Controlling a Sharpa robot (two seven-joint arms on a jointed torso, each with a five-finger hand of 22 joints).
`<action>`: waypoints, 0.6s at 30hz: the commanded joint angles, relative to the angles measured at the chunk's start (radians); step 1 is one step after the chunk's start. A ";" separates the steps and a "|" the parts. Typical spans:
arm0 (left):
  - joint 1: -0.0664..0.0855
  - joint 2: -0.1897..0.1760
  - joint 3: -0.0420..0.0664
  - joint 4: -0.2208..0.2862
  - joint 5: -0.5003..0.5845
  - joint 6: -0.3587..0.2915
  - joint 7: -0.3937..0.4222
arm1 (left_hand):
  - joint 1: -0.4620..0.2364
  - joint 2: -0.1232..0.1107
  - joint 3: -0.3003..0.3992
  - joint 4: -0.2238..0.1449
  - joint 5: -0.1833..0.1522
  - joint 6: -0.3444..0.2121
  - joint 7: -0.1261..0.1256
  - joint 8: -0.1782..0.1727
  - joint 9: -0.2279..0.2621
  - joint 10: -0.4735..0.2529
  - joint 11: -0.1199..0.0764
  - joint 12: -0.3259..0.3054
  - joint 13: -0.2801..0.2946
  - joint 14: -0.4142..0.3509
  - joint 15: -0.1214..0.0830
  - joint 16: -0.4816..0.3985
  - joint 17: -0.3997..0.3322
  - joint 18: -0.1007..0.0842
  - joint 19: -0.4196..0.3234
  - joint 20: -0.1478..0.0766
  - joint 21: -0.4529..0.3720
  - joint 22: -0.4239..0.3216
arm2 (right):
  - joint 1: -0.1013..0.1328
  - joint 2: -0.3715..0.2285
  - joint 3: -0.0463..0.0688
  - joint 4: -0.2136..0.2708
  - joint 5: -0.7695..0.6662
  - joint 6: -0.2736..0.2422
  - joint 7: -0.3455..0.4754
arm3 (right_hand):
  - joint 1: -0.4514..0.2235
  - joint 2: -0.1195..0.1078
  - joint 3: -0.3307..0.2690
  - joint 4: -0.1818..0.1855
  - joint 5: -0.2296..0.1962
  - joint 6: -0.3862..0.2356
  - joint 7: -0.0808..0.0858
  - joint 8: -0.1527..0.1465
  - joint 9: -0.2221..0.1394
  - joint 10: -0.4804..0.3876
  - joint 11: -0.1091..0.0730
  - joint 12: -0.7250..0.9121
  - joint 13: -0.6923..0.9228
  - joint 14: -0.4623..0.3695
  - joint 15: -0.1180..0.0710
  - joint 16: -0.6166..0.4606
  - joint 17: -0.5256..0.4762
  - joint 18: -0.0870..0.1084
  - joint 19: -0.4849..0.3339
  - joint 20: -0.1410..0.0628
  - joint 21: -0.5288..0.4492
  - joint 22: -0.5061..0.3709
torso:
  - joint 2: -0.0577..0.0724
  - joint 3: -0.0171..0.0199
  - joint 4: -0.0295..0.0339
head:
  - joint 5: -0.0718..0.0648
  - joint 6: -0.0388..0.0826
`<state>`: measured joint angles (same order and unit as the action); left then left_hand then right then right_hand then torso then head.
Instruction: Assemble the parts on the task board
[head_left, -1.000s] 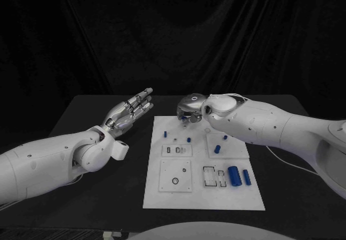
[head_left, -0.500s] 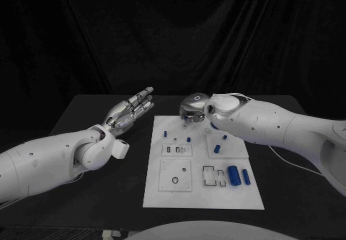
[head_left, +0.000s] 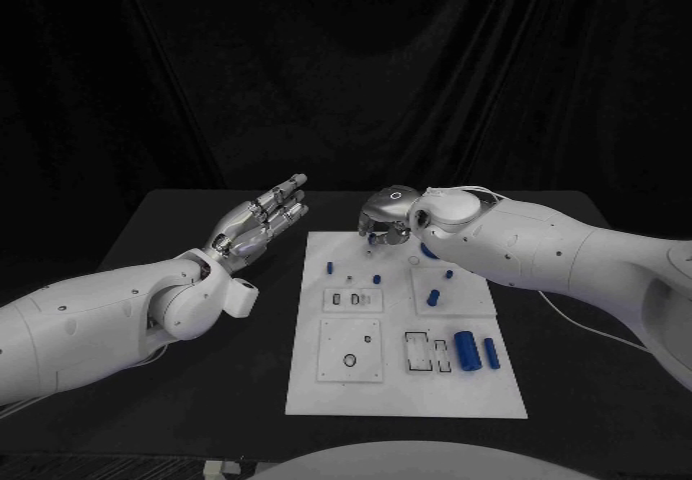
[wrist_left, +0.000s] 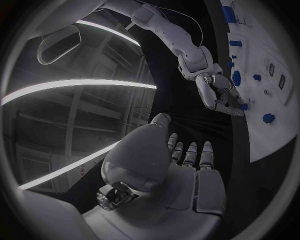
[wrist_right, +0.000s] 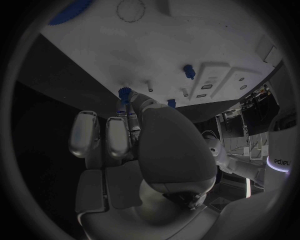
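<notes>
- Head view: the right silver hand (head_left: 384, 222) hangs over the far edge of the white rectangular task board (head_left: 407, 400), fingers bunched downward. It looks to be working at a small part near the far left corner, but from here I cannot tell whether anything is pinched.
- The left silver hand (head_left: 260, 222) is held off the board's left side, palm facing inward, fingers straight and apart, holding nothing.
- On the board lie small blue pegs (head_left: 332, 268) at the far left and two larger blue cylinders (head_left: 469, 349) side by side near the right edge, beside open rectangular slots.
- Left wrist view: the left hand (wrist_left: 187, 165) lies flat and released. Beyond it the right hand (wrist_left: 219, 95) has its fingertips down at the board's edge, close to a small dark-blue piece (wrist_left: 244, 106); whether they touch it is hard to say.
- Right wrist view: past the right hand (wrist_right: 128, 140), a small blue toothed part (wrist_right: 125, 93) sits right at the fingertips (wrist_right: 136, 102), at the board's edge. It seems pinched, though the grip itself is hidden.
- My judgement: this is the seating of that little part at the far corner. Next it needs the fingers to open and leave the part on the board.
</notes>
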<state>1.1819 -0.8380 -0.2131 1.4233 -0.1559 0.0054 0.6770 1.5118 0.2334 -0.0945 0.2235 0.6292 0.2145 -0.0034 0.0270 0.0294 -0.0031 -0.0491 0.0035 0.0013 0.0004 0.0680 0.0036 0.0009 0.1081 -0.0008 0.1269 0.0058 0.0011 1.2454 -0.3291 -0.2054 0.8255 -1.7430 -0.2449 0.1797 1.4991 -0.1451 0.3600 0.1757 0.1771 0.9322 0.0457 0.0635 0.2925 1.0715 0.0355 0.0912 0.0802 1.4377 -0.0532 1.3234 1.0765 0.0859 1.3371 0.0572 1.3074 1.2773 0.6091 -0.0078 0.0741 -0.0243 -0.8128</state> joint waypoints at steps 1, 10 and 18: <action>0.003 0.003 0.001 0.001 0.001 0.014 0.034 | 0.006 -0.002 0.006 -0.004 0.003 0.003 0.005 0.005 0.001 0.003 0.007 -0.004 -0.001 0.000 0.006 -0.004 -0.001 0.021 0.001 0.006 -0.006 -0.001 | -0.002 -0.003 0.000 0.001 -0.001 0.006 -0.027 | -0.020 -0.012 -0.002 0.014 -0.021 -0.087 -0.030 -0.002 -0.031 -0.043 0.008 -0.029 -0.008 -0.008 0.005 -0.013 -0.015 0.000 -0.010 0.006 -0.012 -0.004 | -0.002 -0.0005 0.0003 | 0.000 -0.004; 0.003 0.004 0.001 -0.002 0.001 0.017 0.033 | 0.006 -0.002 0.006 -0.004 0.003 0.003 0.005 0.005 0.001 0.003 0.008 -0.004 -0.001 0.000 0.006 -0.004 -0.001 0.021 0.001 0.006 -0.006 -0.001 | -0.002 -0.005 0.000 0.002 0.009 0.006 -0.025 | -0.032 -0.010 -0.031 0.019 -0.047 -0.170 -0.067 -0.002 -0.078 -0.091 0.011 -0.029 -0.008 -0.012 0.008 -0.026 -0.032 0.002 -0.012 0.010 -0.026 -0.006 | -0.001 -0.0009 0.0011 | 0.001 -0.006; 0.003 0.005 0.001 -0.004 0.001 0.020 0.031 | 0.006 -0.002 0.006 -0.004 0.003 0.003 0.005 0.005 0.001 0.003 0.008 -0.004 -0.001 0.000 0.006 -0.004 -0.001 0.021 0.001 0.006 -0.006 -0.001 | -0.002 -0.013 0.000 0.004 0.012 -0.012 -0.024 | -0.046 -0.007 -0.050 0.027 -0.066 -0.179 -0.068 0.000 -0.091 -0.096 0.014 -0.029 -0.006 -0.015 0.010 -0.031 -0.039 0.003 -0.015 0.011 -0.034 -0.009 | -0.002 -0.0019 0.0016 | 0.000 -0.009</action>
<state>1.1819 -0.8350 -0.2132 1.4182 -0.1559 0.0119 0.6770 1.5118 0.2334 -0.0916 0.2206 0.6292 0.2145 -0.0035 0.0270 0.0292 0.0001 -0.0459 0.0035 0.0015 0.0003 0.0679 0.0036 0.0010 0.1244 -0.0008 0.1269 0.0058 0.0012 1.2450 -0.3377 -0.2054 0.8267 -1.7341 -0.2435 0.1736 1.4644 -0.1503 0.3158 0.2022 0.1169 0.7567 -0.0240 0.0636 0.2037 0.9805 0.0487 0.0647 0.0729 1.4291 -0.0446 1.2958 1.0387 0.0859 1.3287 0.0658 1.2795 1.2694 0.6073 -0.0093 0.0753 -0.0231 -0.8209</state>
